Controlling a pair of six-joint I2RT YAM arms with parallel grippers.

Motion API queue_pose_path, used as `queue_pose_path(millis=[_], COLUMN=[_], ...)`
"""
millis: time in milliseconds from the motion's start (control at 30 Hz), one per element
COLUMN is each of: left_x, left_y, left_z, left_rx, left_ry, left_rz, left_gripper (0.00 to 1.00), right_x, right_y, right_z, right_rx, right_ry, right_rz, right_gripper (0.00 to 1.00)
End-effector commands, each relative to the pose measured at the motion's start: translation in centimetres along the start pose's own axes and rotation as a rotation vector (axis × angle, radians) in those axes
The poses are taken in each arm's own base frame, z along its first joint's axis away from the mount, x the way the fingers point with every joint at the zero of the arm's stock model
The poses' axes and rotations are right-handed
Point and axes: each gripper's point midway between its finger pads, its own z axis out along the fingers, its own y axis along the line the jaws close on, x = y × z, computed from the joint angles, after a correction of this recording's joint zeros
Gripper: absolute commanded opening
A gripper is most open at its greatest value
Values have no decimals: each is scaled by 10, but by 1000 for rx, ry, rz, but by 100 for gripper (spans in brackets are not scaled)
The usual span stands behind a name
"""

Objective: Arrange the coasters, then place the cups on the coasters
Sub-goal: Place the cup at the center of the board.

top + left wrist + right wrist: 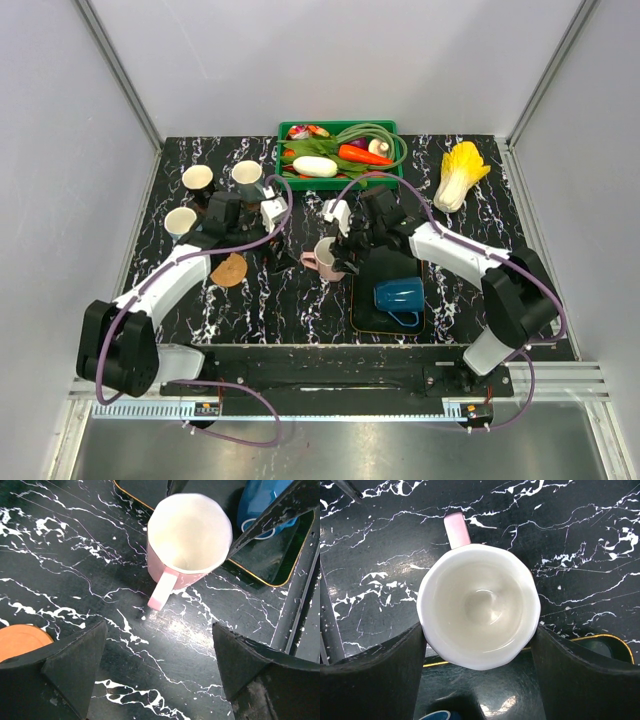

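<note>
A pink cup (pixel 325 260) (pixel 187 535) (pixel 480 610) stands upright on the marble table by the left edge of the black tray (pixel 370 315), handle pointing left. My right gripper (pixel 341 257) (pixel 480 650) is shut on it, both fingers pressed to its sides. My left gripper (pixel 283 256) (pixel 160 665) is open and empty just left of the handle. One orange-brown coaster (pixel 230 270) (pixel 20 640) lies bare under the left arm. A blue cup (pixel 400 295) (pixel 260 502) lies on its side on the tray. Three more cups (pixel 197 178) (pixel 247 173) (pixel 180 220) stand upright at the back left.
A green basket (pixel 338 126) of vegetables sits at the back centre. A yellow cabbage (pixel 460 175) lies at the back right. The left arm's forearm passes over the table between the coaster and the back-left cups.
</note>
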Motion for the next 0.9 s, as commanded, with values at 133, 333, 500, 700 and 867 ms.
queue_pose_path(millis=[133,333,500,700,867], left_x=[-14,-13,-8,-4,-4], left_y=[-6,-5,-7,-7,-1], left_z=[12,25,33,40,52], left_rx=[89,101,113,127,153], left_ry=[-13,20,42,58,93], left_rz=[96,116,125,164,184], left_gripper=[95,99,99,99,99], right_x=[-27,-31,-26,-38,-56], right_y=[10,15,16,17,25], right_z=[-22,-27,-26,-39,-70], right_rx=[-21,-37,-42,-23,16], right_ry=[-58,-67,-57,-74,-103], right_rz=[-52,-50,-52,-79,-129], right_gripper=[73,94,100,100,100])
